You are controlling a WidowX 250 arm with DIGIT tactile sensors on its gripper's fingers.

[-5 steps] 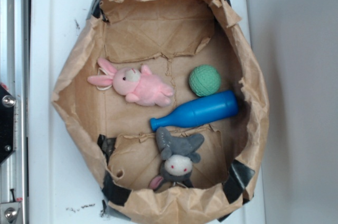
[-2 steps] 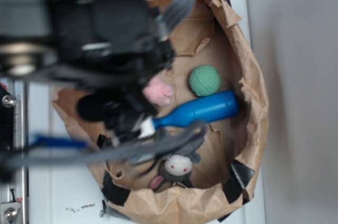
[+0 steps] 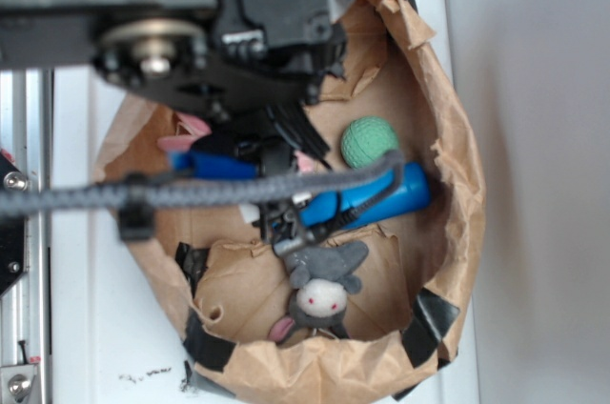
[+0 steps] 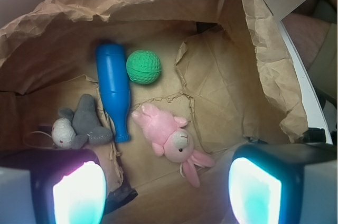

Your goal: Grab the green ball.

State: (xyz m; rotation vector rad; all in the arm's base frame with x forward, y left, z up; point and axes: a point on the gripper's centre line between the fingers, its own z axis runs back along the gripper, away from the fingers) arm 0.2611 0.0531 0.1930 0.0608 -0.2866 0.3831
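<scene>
From the exterior view the arm (image 3: 191,32) is a blurry mass covering most of the pink bunny (image 3: 186,132) and the blue pin's (image 3: 381,196) neck.

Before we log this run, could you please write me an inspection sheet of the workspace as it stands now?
Surface: crumpled brown paper bag opened flat as a bin, on a white board.
Job's things: green ball on the bag floor, beside the blue pin, ungrasped.
Clutter: pink plush bunny; grey plush toy.
Grippers: gripper open, above the bag, holding nothing.
Cables: grey braided cable crossing the exterior view.
Surroundings: metal rail at the board's edge.
</scene>
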